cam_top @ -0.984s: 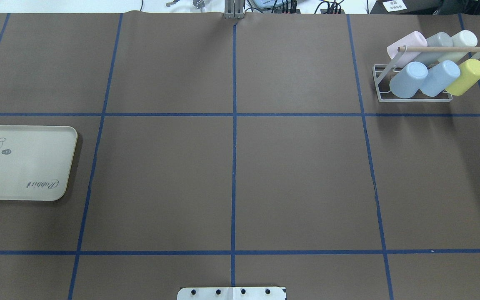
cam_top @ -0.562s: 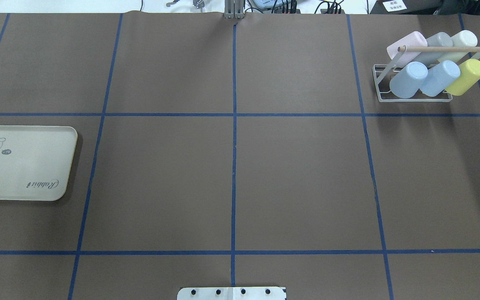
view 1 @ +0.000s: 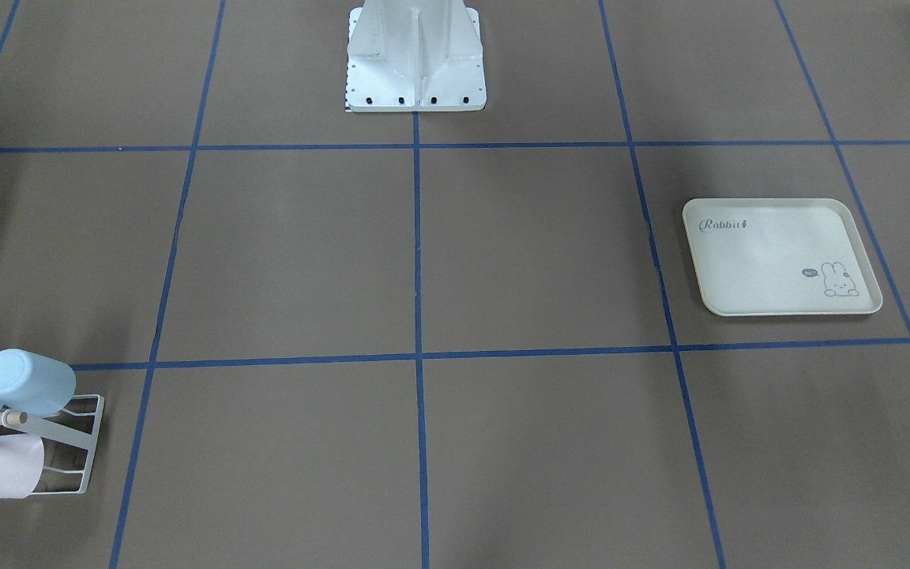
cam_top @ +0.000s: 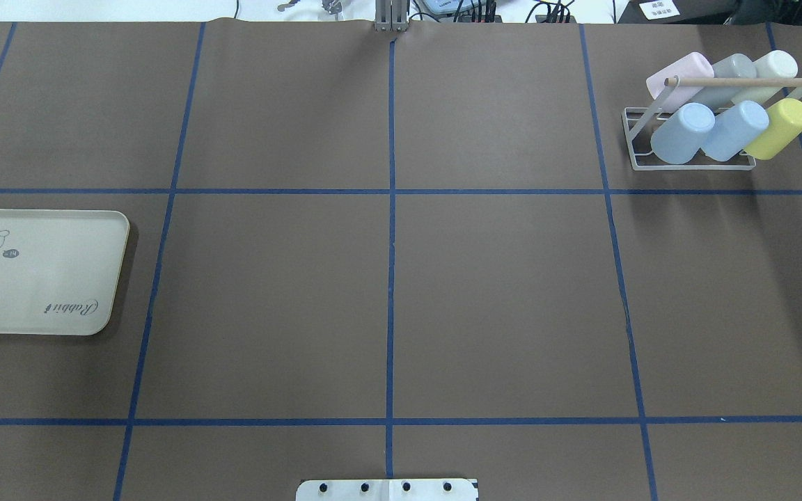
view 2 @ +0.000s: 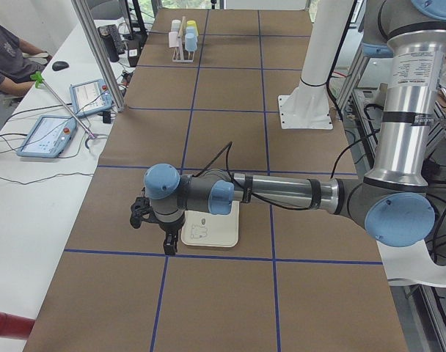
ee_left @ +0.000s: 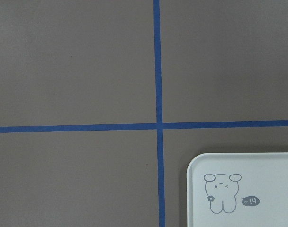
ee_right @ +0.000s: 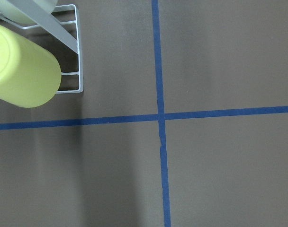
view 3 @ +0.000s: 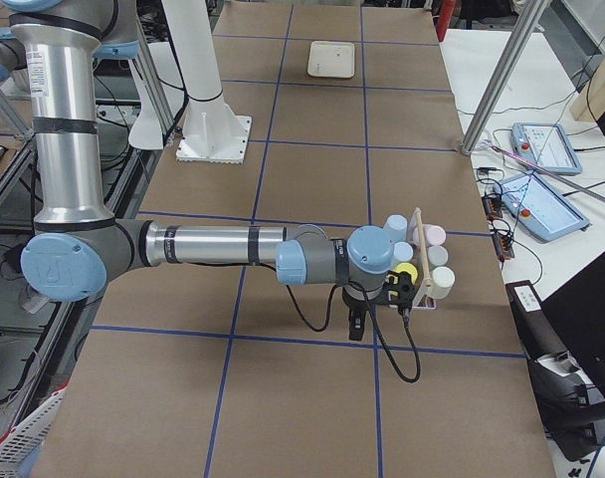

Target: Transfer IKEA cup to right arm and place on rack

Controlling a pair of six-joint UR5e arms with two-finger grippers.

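The white wire rack point(cam_top: 693, 167) with its wooden dowel stands at the table's far right and holds several cups: pink, grey and white behind, two pale blue and a yellow one point(cam_top: 780, 127) in front. Part of the rack also shows in the front-facing view point(view 1: 84, 442) and in the right wrist view point(ee_right: 77, 28), next to the yellow cup point(ee_right: 21, 66). My right gripper point(view 3: 356, 327) hangs just beside the rack. My left gripper point(view 2: 166, 246) hangs by the far left corner of the tray. Both show only in side views, so I cannot tell whether they are open or shut.
A cream rabbit-print tray point(cam_top: 53, 264) lies at the left edge with nothing on it; it also shows in the left wrist view point(ee_left: 267, 179). The robot's base plate point(cam_top: 387, 489) is at the near centre. Tablets and a seated person point(view 2: 10, 59) are beside the table.
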